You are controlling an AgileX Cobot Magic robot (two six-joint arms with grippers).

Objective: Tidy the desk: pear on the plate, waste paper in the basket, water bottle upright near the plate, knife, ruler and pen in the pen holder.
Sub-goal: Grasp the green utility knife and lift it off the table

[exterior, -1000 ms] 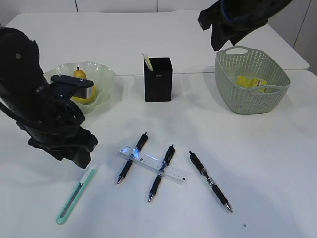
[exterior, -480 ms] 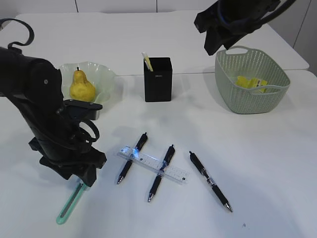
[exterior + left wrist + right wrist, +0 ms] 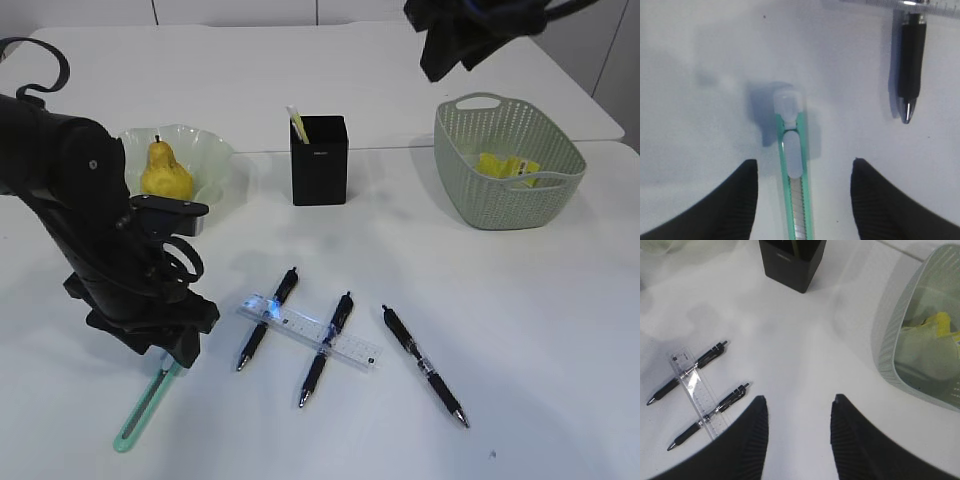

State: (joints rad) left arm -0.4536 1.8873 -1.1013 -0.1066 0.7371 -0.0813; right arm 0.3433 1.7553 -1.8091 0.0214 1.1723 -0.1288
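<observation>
The left tool hung spread open astride the green knife, which lay flat on the desk. The right tool, empty and parted, hovered high beside the basket.

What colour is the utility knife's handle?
Translucent mint-green plastic utility knife, pale slider; left wrist view shows it best.

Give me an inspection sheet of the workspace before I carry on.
Surface: white table, bare where visible.
Job's things: pear on plate; paper in basket; knife, ruler across two of three pens, all flat on table; holder upright; bottle not seen.
Clutter: nothing seen.
Grippers: left claw open, straddling knife; right claw open, empty, raised near basket.
Cables: loop on left arm.
Surroundings: pale wall panels.
</observation>
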